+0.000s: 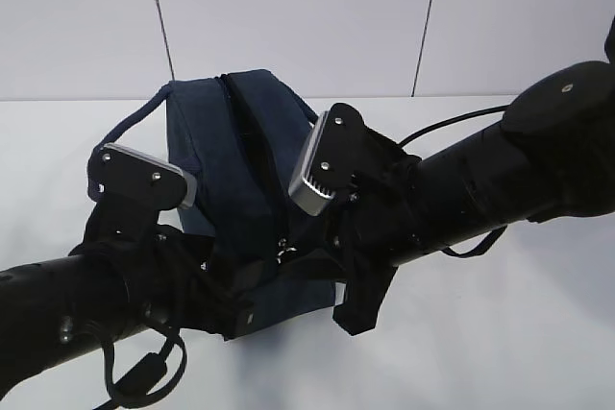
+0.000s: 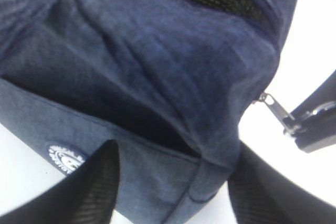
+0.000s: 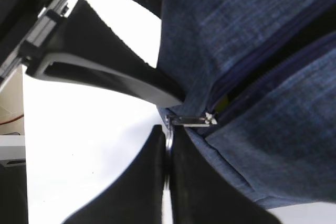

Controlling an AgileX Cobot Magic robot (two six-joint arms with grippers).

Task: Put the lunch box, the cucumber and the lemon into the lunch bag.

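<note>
The navy lunch bag (image 1: 240, 170) stands mid-table between both arms. My right gripper (image 3: 168, 145) is shut on the metal ring pull (image 3: 169, 139) of the zipper, at the bag's near end (image 3: 262, 35). Behind the slider the zipper gapes, and a sliver of yellow (image 3: 223, 101) shows inside; I cannot tell what it is. My left gripper (image 2: 173, 182) straddles the bag's lower corner (image 2: 157, 51), its fingers still open around the fabric. The same ring pull (image 2: 275, 106) and right gripper (image 2: 310, 124) show to its right. Lunch box, cucumber and lemon are hidden.
The bag sits on a white table (image 1: 500, 333) with a white panelled wall (image 1: 288, 16) behind. A loop handle (image 1: 135, 127) hangs off the bag's left side. Cables trail from both arms, one loop at the front left (image 1: 144, 376).
</note>
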